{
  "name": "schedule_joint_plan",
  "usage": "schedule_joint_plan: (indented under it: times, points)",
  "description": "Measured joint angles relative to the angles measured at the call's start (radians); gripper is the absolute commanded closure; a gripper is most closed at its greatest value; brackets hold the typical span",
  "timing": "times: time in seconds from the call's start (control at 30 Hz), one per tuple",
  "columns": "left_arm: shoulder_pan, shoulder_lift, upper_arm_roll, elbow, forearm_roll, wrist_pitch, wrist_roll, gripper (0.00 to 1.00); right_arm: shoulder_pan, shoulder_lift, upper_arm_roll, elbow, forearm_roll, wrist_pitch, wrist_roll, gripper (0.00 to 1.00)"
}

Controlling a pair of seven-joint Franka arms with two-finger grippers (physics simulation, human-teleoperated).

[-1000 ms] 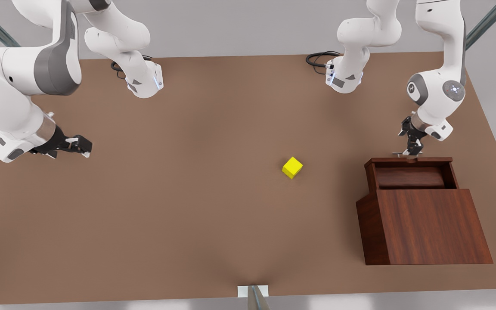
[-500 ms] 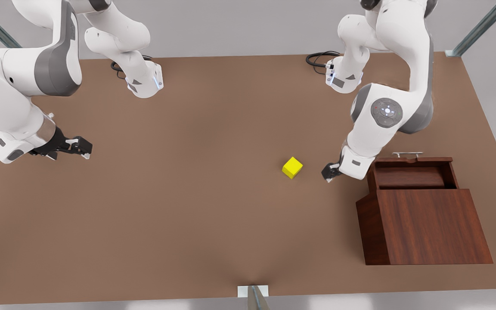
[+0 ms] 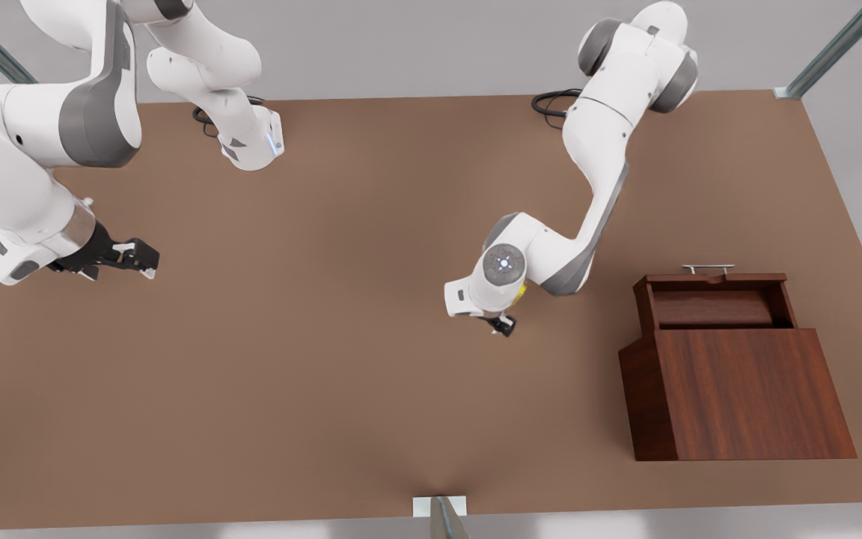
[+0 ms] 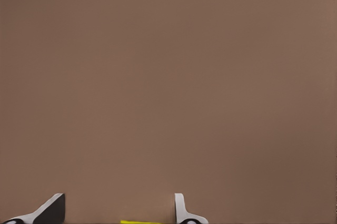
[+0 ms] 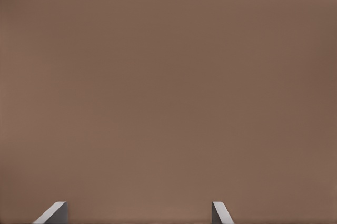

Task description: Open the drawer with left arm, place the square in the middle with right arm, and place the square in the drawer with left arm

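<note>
Brown tabletop (image 3: 326, 374): left gripper (image 4: 118, 211) fingers spread astride square (image 4: 139, 222); right gripper (image 3: 143, 258) waits, fingers spread.

— What do you see of the surfaces?
— You see a matt brown table (image 3: 326, 374), a dark wooden cabinet (image 3: 745, 397) with visible grain, and glossy white arm shells (image 3: 595, 150).

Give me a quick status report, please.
Left gripper open over cube, not gripping. Right gripper open, waiting at table edge. Drawer open. Nothing in the way.
</note>
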Motion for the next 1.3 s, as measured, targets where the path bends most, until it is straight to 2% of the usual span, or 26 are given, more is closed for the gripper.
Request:
schedule_joint_plan:
  times: [0.1, 0.17, 0.23, 0.3, 0.57, 0.8, 1.3]
  points:
    - [-0.028, 0.004, 0.0, -0.013, 0.005, -0.001, -0.031, 0.0, 0.0, 0.0, 0.0, 0.0, 0.0, 0.002, 0.0, 0.0]
    - [-0.026, -0.026, 0.0, -0.086, 0.008, 0.001, -0.054, 0.0, 0.0, 0.0, 0.0, 0.0, 0.0, 0.002, 0.0, 0.0]
    - [-0.027, -0.11, 0.001, -0.258, 0.009, 0.121, -0.054, 0.0, 0.0, 0.0, 0.0, 0.0, 0.0, 0.002, 0.0, 0.0]
    - [-0.026, -0.152, 0.002, -0.356, 0.01, 0.178, -0.054, 0.0, 0.0, 0.0, 0.0, 0.0, 0.0, 0.005, 0.0, 0.0]
    - [-0.028, -0.232, 0.007, -0.535, 0.074, 0.24, -0.052, 0.0, 0.0, 0.0, 0.0, 0.0, 0.0, 0.006, 0.0, 0.0]
    - [-0.026, -0.269, 0.028, -0.653, 0.142, 0.333, -0.046, 0.0, 0.001, 0.0, 0.0, 0.0, 0.0, 0.006, 0.0, 0.0]
    - [-0.028, -0.255, 0.061, -0.695, 0.158, 0.379, -0.039, 0.0, 0.0, 0.0, 0.0, 0.0, 0.0, 0.012, 0.0, 0.0]
